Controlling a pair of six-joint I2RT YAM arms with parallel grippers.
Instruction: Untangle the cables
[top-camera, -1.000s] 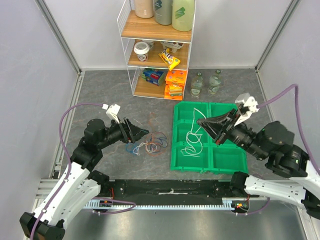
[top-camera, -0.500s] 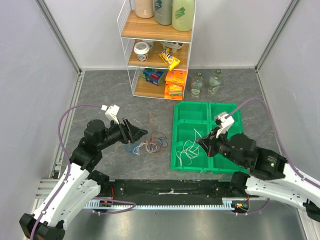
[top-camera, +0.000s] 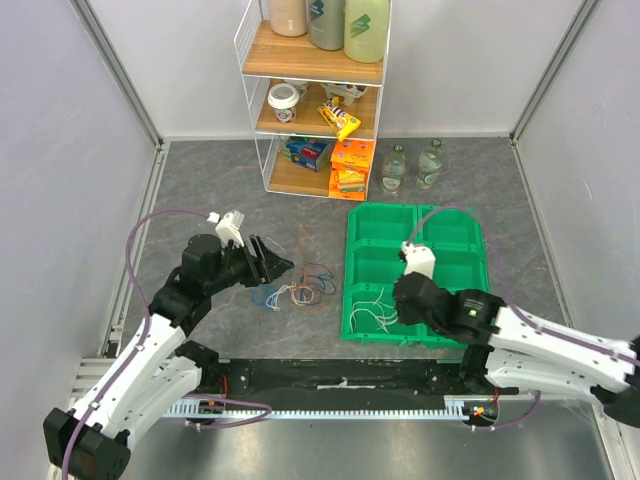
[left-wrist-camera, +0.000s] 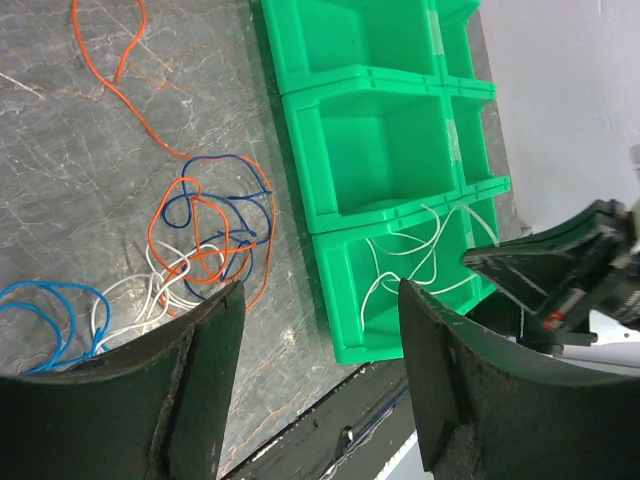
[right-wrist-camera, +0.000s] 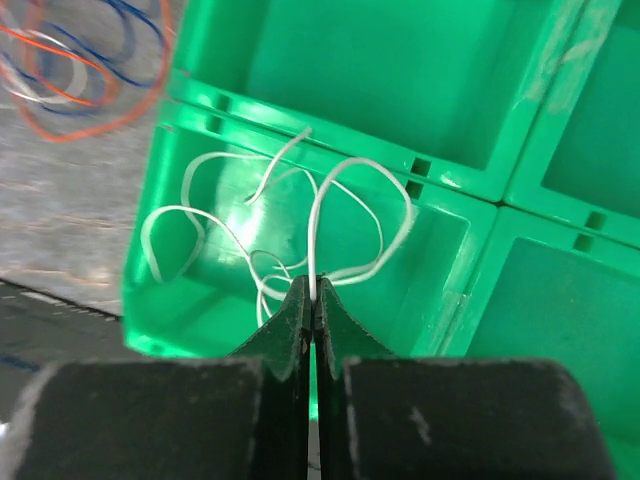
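A tangle of orange, blue and white cables (top-camera: 300, 290) lies on the grey table left of the green tray; it also shows in the left wrist view (left-wrist-camera: 200, 240). A loose white cable (right-wrist-camera: 300, 215) lies in the tray's near-left compartment (top-camera: 372, 312). My right gripper (right-wrist-camera: 313, 290) is shut on this white cable, above that compartment; in the top view it is hidden under its wrist. My left gripper (top-camera: 280, 265) is open and empty, hovering just left of the tangle; its fingers (left-wrist-camera: 205, 370) frame the table and tray corner.
The green tray (top-camera: 352, 225) has six compartments; the others look empty. A wire shelf (top-camera: 312, 70) with bottles, a cup and snack boxes stands at the back. Two glass bottles (top-camera: 412, 165) stand right of it. A black rail (top-camera: 330, 375) runs along the table's near edge.
My right arm has swung down and toward the near-left compartment, lowering the white cable into it. My left gripper stays nearly still beside the tangle.
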